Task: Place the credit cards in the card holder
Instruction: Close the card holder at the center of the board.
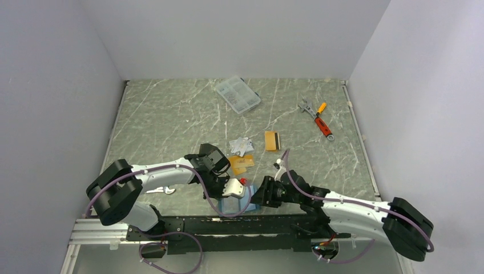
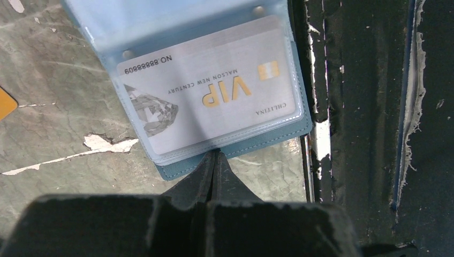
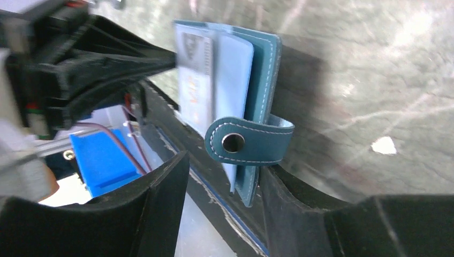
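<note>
Card holder [image 3: 238,96] | near edge, green marbled table [image 1: 171,120] | pale walls [image 1: 228,34]

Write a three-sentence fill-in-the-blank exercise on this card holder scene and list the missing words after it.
The silver card inside the card holder bears the gold letters ____.
The jaws of the left gripper are ____.
The jaws of the right gripper stand on either side of the ____.
Missing words: VIP; shut; card holder.
</note>
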